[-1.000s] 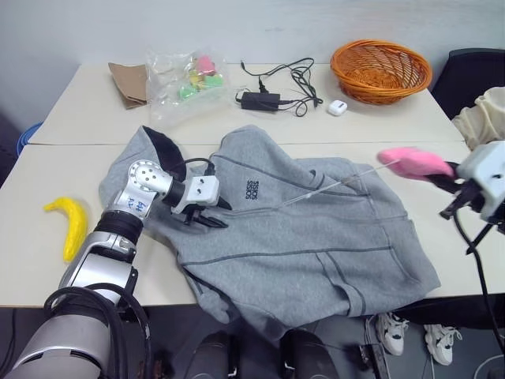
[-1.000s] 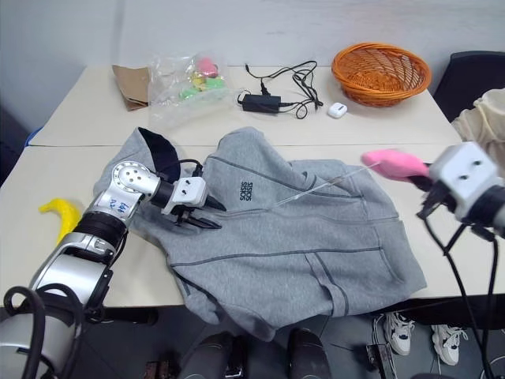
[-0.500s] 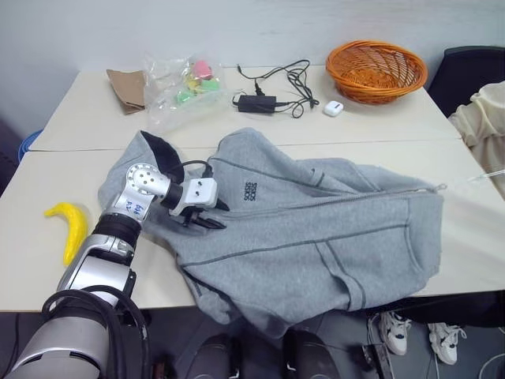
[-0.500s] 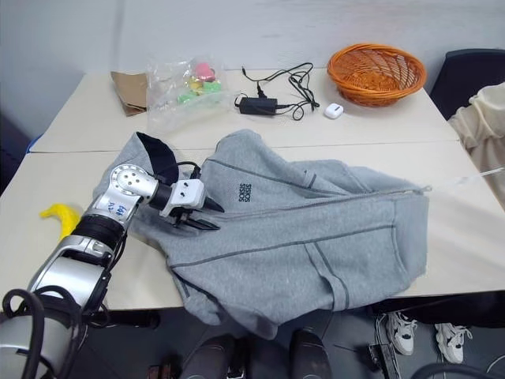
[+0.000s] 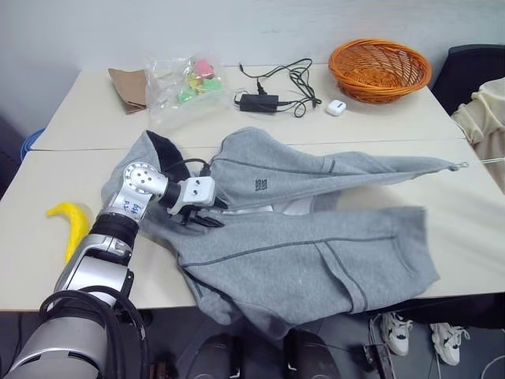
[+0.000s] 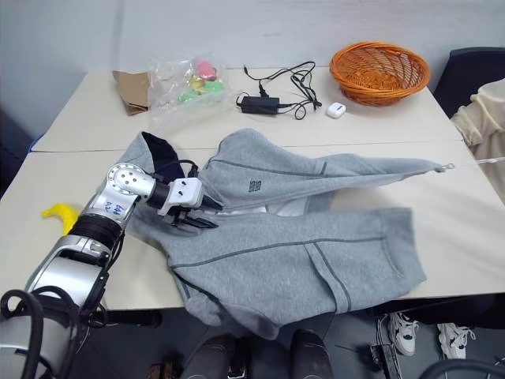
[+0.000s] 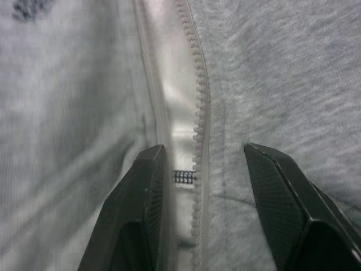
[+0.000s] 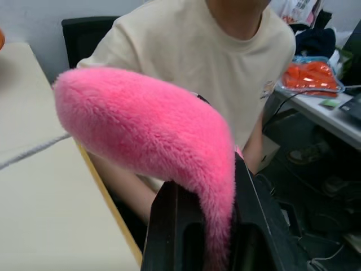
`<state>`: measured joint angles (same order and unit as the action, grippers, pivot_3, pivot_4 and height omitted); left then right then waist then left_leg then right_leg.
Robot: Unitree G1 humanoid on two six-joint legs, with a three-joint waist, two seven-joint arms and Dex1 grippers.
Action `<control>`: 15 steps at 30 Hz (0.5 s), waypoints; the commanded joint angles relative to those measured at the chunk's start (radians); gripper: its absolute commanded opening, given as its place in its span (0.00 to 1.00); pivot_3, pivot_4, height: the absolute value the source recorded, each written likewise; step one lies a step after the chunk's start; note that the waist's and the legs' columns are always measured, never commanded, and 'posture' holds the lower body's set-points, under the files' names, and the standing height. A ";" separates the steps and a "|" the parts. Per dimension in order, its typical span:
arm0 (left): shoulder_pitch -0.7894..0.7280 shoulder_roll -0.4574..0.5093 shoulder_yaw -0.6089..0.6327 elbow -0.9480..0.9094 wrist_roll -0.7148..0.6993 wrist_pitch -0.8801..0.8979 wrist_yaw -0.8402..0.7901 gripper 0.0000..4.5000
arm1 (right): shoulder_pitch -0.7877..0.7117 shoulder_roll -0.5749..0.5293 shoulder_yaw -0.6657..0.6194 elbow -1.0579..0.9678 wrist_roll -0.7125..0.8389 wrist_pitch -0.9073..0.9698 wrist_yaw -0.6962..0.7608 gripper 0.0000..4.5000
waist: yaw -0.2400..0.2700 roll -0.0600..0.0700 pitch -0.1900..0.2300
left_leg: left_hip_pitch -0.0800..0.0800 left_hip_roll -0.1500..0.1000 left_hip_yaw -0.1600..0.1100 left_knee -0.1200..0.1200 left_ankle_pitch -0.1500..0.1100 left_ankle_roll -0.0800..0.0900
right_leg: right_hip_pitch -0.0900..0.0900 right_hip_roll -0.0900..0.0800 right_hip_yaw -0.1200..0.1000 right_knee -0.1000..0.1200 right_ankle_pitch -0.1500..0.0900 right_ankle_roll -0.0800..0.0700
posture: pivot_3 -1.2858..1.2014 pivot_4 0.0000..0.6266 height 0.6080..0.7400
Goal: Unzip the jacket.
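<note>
Currently: jacket (image 5: 316,253) unzipped, overhanging tabletop (image 5: 473,237) front edge; left claw (image 5: 207,220) open astride zipper (image 7: 198,118); right claw (image 8: 211,237) clamps pink plush (image 8: 146,124).

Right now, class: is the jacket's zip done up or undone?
Mostly undone. The jacket has its two front edges parted, pale lining showing between them, and bare zip teeth run along one edge. The very bottom end: cannot tell.
</note>
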<state>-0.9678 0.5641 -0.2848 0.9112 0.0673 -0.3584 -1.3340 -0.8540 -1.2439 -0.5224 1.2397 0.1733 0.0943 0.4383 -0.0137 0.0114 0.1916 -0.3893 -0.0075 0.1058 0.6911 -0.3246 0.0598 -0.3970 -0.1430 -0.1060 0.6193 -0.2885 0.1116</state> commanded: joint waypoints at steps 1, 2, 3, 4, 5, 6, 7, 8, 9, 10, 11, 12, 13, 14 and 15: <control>0.029 0.014 0.003 -0.004 0.020 0.029 0.002 0.52 | -0.021 0.036 0.054 -0.078 0.003 -0.027 0.119 0.00 | -0.005 0.000 0.000 | 0.000 0.000 0.000 0.000 0.000 0.000 | 0.000 0.000 0.000 0.000 0.000 0.000 | 0.52 0.24 1.00; 0.033 0.011 0.009 -0.015 0.008 0.043 -0.006 0.52 | -0.019 0.058 0.076 -0.105 0.006 -0.022 0.179 0.00 | -0.012 0.000 0.000 | 0.000 0.000 0.000 0.000 0.000 0.000 | 0.000 0.000 -0.001 0.000 0.000 0.000 | 0.52 0.24 1.00; 0.036 0.007 0.018 -0.029 -0.006 0.065 -0.017 0.52 | -0.006 0.081 0.104 -0.140 0.007 -0.007 0.239 0.00 | -0.014 0.000 0.000 | 0.001 0.000 0.000 0.000 0.000 0.000 | 0.001 0.001 -0.001 0.000 0.000 0.000 | 0.52 0.24 1.00; 0.039 0.003 0.032 -0.052 -0.031 0.105 -0.038 0.52 | 0.023 0.111 0.133 -0.201 0.016 0.020 0.316 0.00 | -0.015 0.000 0.000 | 0.001 0.000 0.000 0.000 0.000 0.000 | 0.001 0.001 -0.002 0.001 0.000 0.001 | 0.52 0.24 1.00; 0.043 0.000 0.051 -0.086 -0.063 0.165 -0.061 0.52 | 0.072 0.145 0.161 -0.309 0.047 0.074 0.395 0.00 | -0.015 0.000 0.000 | 0.001 0.000 0.000 0.000 0.000 0.000 | 0.001 0.002 -0.002 0.003 0.000 0.001 | 0.52 0.24 1.00; 0.047 -0.001 0.066 -0.115 -0.085 0.212 -0.078 0.52 | 0.113 0.168 0.176 -0.396 0.072 0.119 0.449 0.00 | -0.015 0.000 0.000 | 0.000 0.001 0.000 0.000 0.000 0.000 | 0.001 0.003 -0.002 0.003 0.000 0.001 | 0.52 0.24 1.00; 0.052 0.003 0.086 -0.160 -0.122 0.284 -0.101 0.52 | 0.168 0.188 0.200 -0.500 0.093 0.169 0.501 0.00 | -0.014 0.000 0.000 | 0.000 0.002 0.000 0.000 0.000 0.000 | 0.000 0.006 -0.003 0.003 0.000 0.001 | 0.52 0.24 1.00; 0.057 0.007 0.098 -0.195 -0.145 0.334 -0.115 0.52 | 0.208 0.197 0.211 -0.574 0.106 0.206 0.526 0.16 | -0.013 0.000 0.000 | -0.002 0.002 0.000 0.000 0.000 0.000 | -0.001 0.010 -0.003 0.003 0.000 0.001 | 0.52 0.24 1.00; 0.061 0.014 0.109 -0.230 -0.167 0.389 -0.127 0.56 | 0.252 0.200 0.219 -0.654 0.120 0.250 0.544 0.22 | -0.008 0.001 0.000 | -0.003 0.002 0.000 0.000 0.000 0.000 | -0.002 0.010 -0.003 0.003 0.000 0.001 | 0.52 0.24 1.00; 0.068 0.031 0.128 -0.281 -0.203 0.465 -0.150 0.60 | 0.314 0.197 0.230 -0.756 0.134 0.291 0.573 0.29 | 0.001 0.001 0.000 | -0.005 0.002 -0.001 0.001 0.000 0.000 | -0.003 0.010 -0.004 0.003 0.000 0.001 | 0.52 0.24 1.00; 0.075 0.051 0.149 -0.330 -0.236 0.534 -0.163 0.65 | 0.371 0.187 0.235 -0.837 0.144 0.320 0.597 0.38 | 0.009 0.001 0.000 | -0.009 0.002 -0.001 0.002 0.000 0.000 | -0.007 0.010 -0.004 0.003 0.000 0.001 | 0.52 0.24 1.00; 0.082 0.065 0.164 -0.370 -0.260 0.587 -0.169 0.71 | 0.413 0.180 0.235 -0.897 0.151 0.343 0.611 0.44 | 0.014 0.001 0.000 | -0.016 0.002 -0.002 0.006 0.000 0.001 | -0.014 0.010 -0.004 0.005 0.000 0.001 | 0.52 0.24 1.00; 0.093 0.090 0.190 -0.421 -0.293 0.655 -0.171 0.77 | 0.472 0.160 0.221 -0.959 0.162 0.356 0.648 0.52 | 0.019 0.001 0.000 | -0.019 0.002 -0.002 0.007 0.000 0.001 | -0.016 0.011 -0.006 0.007 0.000 0.001 | 0.52 0.24 1.00; 0.102 0.108 0.207 -0.459 -0.315 0.702 -0.168 0.83 | 0.512 0.147 0.206 -1.000 0.171 0.367 0.671 0.59 | 0.023 0.001 0.000 | -0.019 0.001 -0.003 0.008 0.000 0.001 | -0.015 0.011 -0.008 0.007 0.000 0.001 | 0.52 0.24 1.00; 0.118 0.142 0.236 -0.509 -0.347 0.761 -0.166 0.90 | 0.567 0.121 0.178 -1.047 0.184 0.379 0.709 0.67 | 0.027 0.001 0.000 | -0.019 0.001 -0.003 0.008 0.000 0.001 | -0.015 0.011 -0.008 0.006 0.001 0.001 | 0.52 0.24 1.00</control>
<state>-0.8595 0.6661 -0.1067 0.4946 -0.2127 0.3129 -1.4938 -0.3229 -1.0599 -0.2799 0.2778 0.3259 0.4518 1.0926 0.0132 0.0120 0.1920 -0.4075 -0.0068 0.1031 0.6993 -0.3243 0.0615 -0.4109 -0.1325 -0.1140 0.6255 -0.2876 0.1133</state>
